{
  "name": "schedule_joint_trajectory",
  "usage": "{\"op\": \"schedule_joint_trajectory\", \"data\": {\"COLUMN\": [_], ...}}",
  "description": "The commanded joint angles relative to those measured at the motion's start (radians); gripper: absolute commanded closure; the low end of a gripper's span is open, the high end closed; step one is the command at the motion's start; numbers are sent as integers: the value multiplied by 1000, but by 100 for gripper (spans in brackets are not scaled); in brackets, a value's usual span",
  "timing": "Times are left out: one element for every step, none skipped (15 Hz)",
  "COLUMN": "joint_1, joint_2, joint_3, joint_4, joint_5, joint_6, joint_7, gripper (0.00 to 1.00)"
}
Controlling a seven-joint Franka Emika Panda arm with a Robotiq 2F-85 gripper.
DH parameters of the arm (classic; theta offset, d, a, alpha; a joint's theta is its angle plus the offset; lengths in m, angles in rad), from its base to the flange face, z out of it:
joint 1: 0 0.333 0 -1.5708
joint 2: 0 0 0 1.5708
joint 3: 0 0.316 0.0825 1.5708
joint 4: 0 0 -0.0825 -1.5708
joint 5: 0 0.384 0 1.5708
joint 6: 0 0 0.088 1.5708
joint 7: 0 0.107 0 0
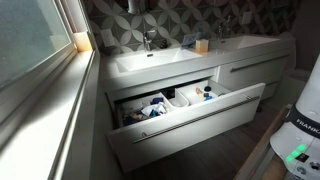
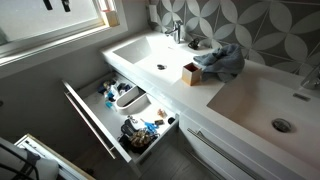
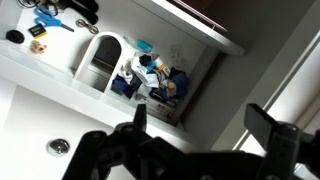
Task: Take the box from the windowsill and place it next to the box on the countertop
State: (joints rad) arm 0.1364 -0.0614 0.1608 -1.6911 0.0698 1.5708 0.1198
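A small tan box stands on the windowsill at its far end, by the wall; it also shows at the top edge of an exterior view. Another small brown box stands on the white countertop between the two sinks, and shows too in an exterior view. In the wrist view my gripper is open and empty. It hangs above the vanity and the open drawer, far from both boxes. The gripper's fingertips show at the top edge of an exterior view.
A wide drawer under the left sink stands pulled out, full of toiletries. A blue cloth lies beside the countertop box. Taps stand behind the sinks. The robot's base is at the lower right.
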Motion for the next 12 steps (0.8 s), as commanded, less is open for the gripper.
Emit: {"op": "schedule_joint_trajectory", "data": {"joint_1": [1, 0, -1, 2, 3, 5, 5, 6, 6, 6, 6, 7], "joint_2": [154, 186, 224, 257, 286, 205, 236, 259, 274, 281, 282, 282], "joint_3": [-7, -10, -14, -16, -16, -19, -21, -21, -22, -22, -22, -22], "joint_4": [189, 225, 261, 289, 318, 220, 249, 268, 282, 291, 295, 298], "joint_5": [115, 148, 181, 181, 202, 156, 168, 173, 175, 176, 176, 176], "joint_6": [-12, -14, -4, 28, 39, 33, 42, 45, 44, 44, 44, 44], "joint_7": [75, 102, 133, 163, 152, 121, 125, 126, 127, 128, 128, 129], "gripper": [0, 0, 0, 0, 0, 0, 0, 0, 0, 0, 0, 0]}}
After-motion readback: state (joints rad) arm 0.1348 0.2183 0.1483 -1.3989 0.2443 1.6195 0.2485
